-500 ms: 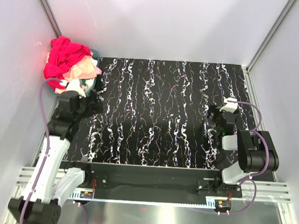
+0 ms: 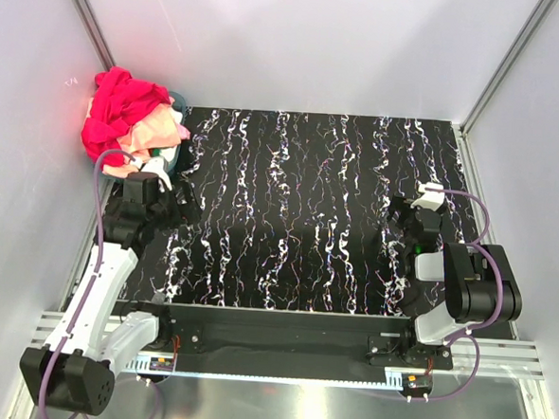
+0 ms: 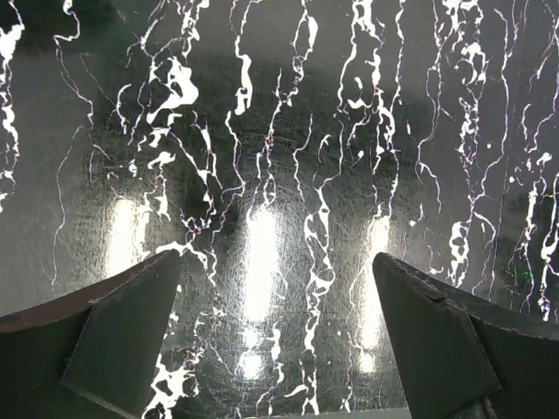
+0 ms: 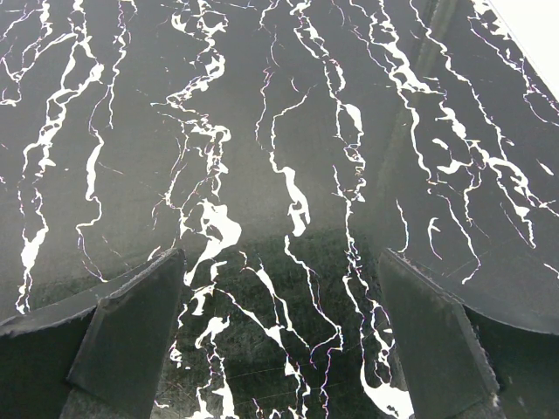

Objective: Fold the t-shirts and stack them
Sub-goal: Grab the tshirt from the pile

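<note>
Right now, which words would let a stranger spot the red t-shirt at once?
Start at the black white-veined table and go to its far left corner. The red t-shirt is the crumpled top layer of the pile there, bright crimson over the paler peach-orange shirt.

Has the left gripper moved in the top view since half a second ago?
Yes. Judged against the pile of t-shirts in the far left corner, the left gripper has shifted slightly towards the near edge of the black marbled table.
</note>
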